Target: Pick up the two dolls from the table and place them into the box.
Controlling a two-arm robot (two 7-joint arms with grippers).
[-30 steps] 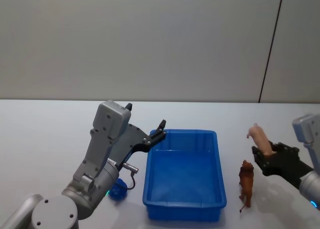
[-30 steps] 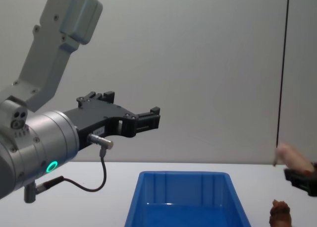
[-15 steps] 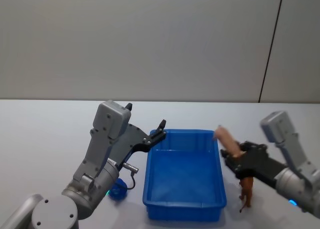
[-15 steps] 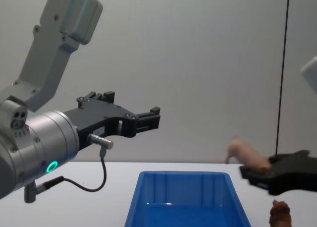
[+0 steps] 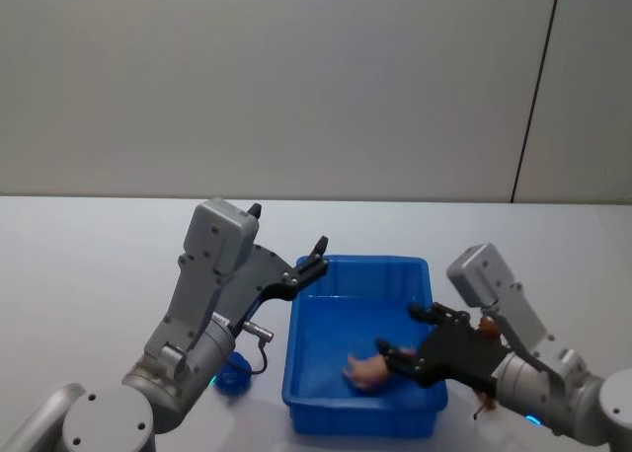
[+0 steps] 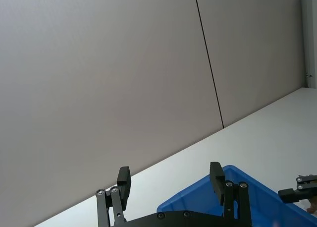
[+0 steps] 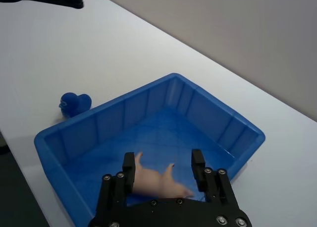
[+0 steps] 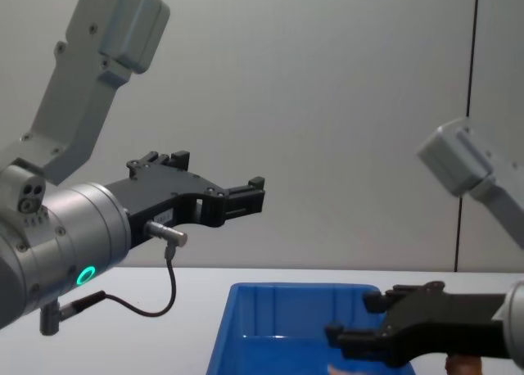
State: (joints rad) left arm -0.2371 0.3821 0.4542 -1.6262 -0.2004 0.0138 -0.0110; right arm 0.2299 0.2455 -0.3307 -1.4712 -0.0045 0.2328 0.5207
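The blue box [image 5: 306, 326] stands on the white table [image 5: 89, 274]. A pale peach doll [image 5: 366, 371] lies on its floor near the front. My right gripper [image 5: 400, 334] hangs open just above it, and in the right wrist view the doll [image 7: 157, 182] sits between the spread fingers [image 7: 129, 163] without touching them. The brown dog-like doll [image 5: 485, 326] stands right of the box, mostly hidden behind my right arm. A rounded blue doll [image 7: 74, 103] lies left of the box. My left gripper [image 5: 286, 229] is open and empty, held high over the box's left rear corner.
My left arm's grey body [image 5: 202, 304] rises beside the box's left wall, with a cable looping at its base. A plain grey wall stands behind the table. Open tabletop lies at the far left and behind the box.
My right gripper swung left from beside the brown doll, carrying the peach doll over the box, lowered into it and opened. The peach doll now rests on the box floor. The left arm stayed still.
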